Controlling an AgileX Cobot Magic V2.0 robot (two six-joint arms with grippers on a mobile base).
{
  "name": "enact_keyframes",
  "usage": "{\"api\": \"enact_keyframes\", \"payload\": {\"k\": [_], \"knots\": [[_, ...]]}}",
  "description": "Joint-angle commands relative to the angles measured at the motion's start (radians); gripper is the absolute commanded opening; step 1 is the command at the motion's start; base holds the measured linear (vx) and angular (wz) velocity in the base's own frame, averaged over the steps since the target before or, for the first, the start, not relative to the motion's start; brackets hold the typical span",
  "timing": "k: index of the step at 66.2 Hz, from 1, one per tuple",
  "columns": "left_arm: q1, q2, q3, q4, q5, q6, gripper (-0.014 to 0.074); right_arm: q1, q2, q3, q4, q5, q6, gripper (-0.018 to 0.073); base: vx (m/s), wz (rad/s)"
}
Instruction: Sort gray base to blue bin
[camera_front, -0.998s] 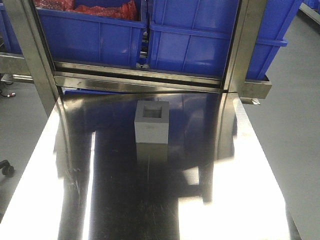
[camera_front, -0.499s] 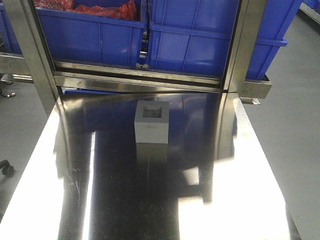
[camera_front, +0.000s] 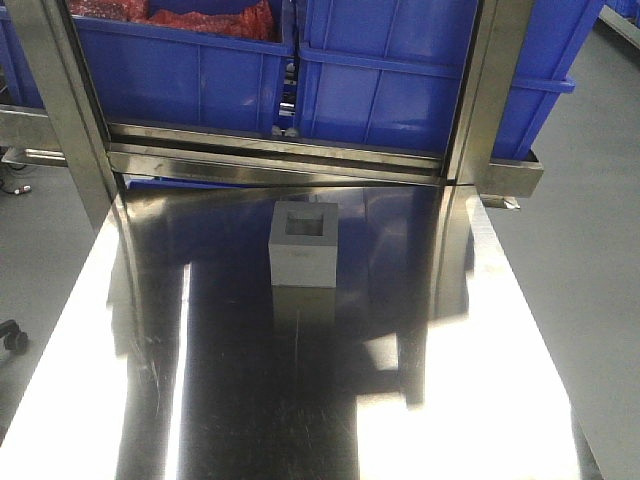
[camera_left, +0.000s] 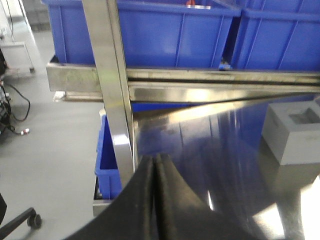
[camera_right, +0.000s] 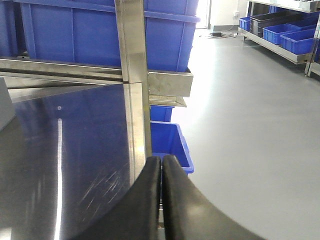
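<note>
The gray base (camera_front: 303, 245) stands on the steel table (camera_front: 250, 400) near its far middle, with the square recess facing up. It also shows at the right of the left wrist view (camera_left: 295, 132), and a sliver of it at the left edge of the right wrist view (camera_right: 4, 105). A blue bin (camera_front: 400, 85) sits on the rack behind the table, and I cannot see inside it. My left gripper (camera_left: 154, 159) is shut and empty short of the table's left far corner. My right gripper (camera_right: 161, 159) is shut and empty by the right edge. Neither gripper appears in the front view.
A second blue crate (camera_front: 190, 60) holding red material sits to the left on the rack. Two steel posts (camera_front: 60, 100) (camera_front: 485, 90) rise at the table's far corners. Small blue boxes (camera_left: 107, 155) (camera_right: 172, 140) sit below the table ends. Gray floor lies on both sides.
</note>
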Motion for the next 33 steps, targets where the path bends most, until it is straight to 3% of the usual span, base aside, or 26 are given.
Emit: {"api": "enact_keyframes", "payload": {"k": [1, 7, 15, 27, 33], "knots": [[0.001, 0.035, -0.041, -0.011, -0.073, -0.001, -0.0003, -0.002, 0.018, 0.002, -0.004, -0.072, -0.012, -0.0005, 0.0, 0.0], [0.001, 0.036, -0.041, -0.011, -0.072, -0.001, 0.0022, -0.002, 0.018, 0.002, -0.004, -0.072, -0.012, -0.0005, 0.0, 0.0], [0.001, 0.036, -0.041, -0.011, -0.072, -0.001, 0.0147, -0.002, 0.018, 0.002, -0.004, -0.072, -0.012, -0.0005, 0.0, 0.0], [0.001, 0.036, -0.041, -0.011, -0.072, -0.001, 0.0542, -0.002, 0.018, 0.002, -0.004, -0.072, -0.012, -0.0005, 0.0, 0.0], [0.001, 0.036, -0.041, -0.011, -0.072, -0.001, 0.0695, -0.002, 0.018, 0.002, -0.004, -0.072, -0.012, -0.0005, 0.0, 0.0]]}}
